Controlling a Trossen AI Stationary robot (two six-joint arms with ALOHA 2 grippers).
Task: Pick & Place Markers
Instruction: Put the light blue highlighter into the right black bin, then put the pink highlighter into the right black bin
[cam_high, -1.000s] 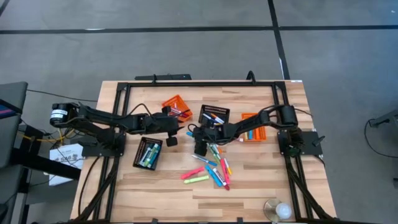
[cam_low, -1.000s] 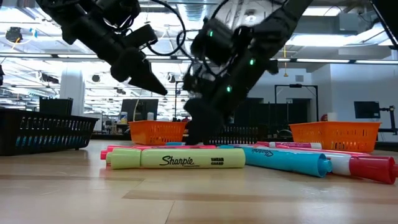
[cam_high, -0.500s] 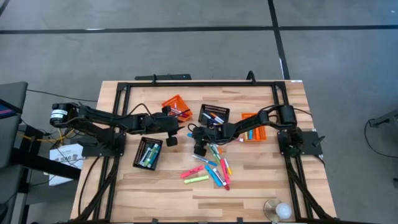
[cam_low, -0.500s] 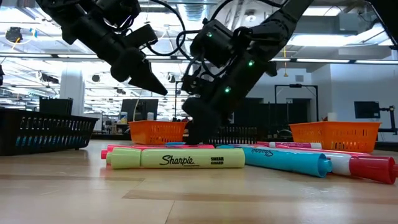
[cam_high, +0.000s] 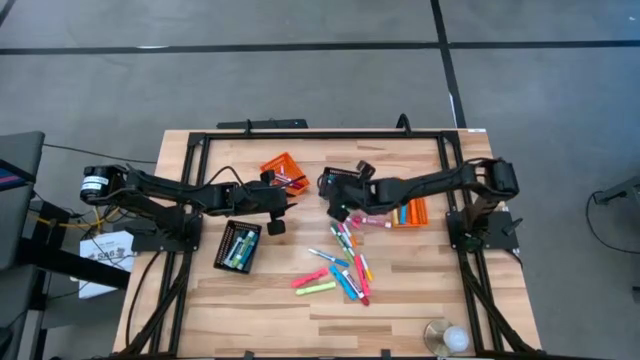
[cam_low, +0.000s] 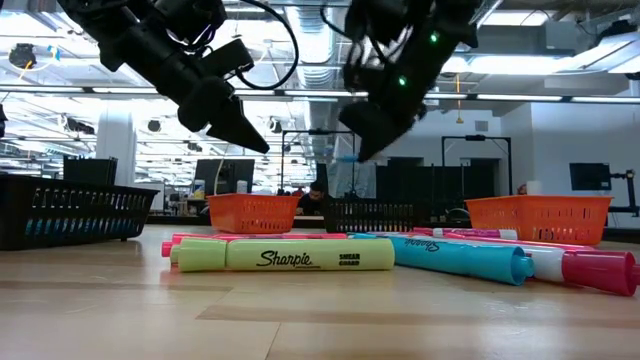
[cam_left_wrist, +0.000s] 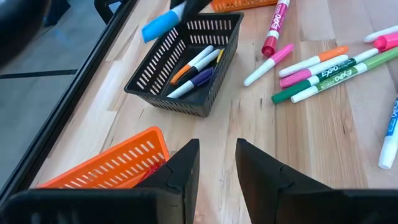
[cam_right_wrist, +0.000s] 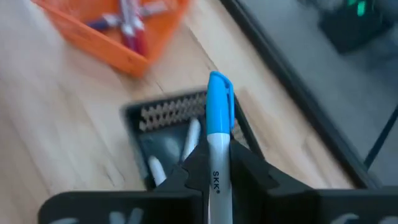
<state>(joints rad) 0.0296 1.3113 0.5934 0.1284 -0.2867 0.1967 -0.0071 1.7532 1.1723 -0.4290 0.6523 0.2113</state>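
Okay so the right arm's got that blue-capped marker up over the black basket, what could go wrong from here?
The right gripper pinches the blue-capped marker just below its cap, so it might pivot or slip. It hangs near the rim of the black basket, so a release now might bounce it onto the table. The left gripper waits nearby, so the arms could crowd each other.

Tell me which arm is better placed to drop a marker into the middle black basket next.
Right. The right gripper is shut on a blue-capped marker above the black basket. The left gripper is open and holds nothing, short of that basket.
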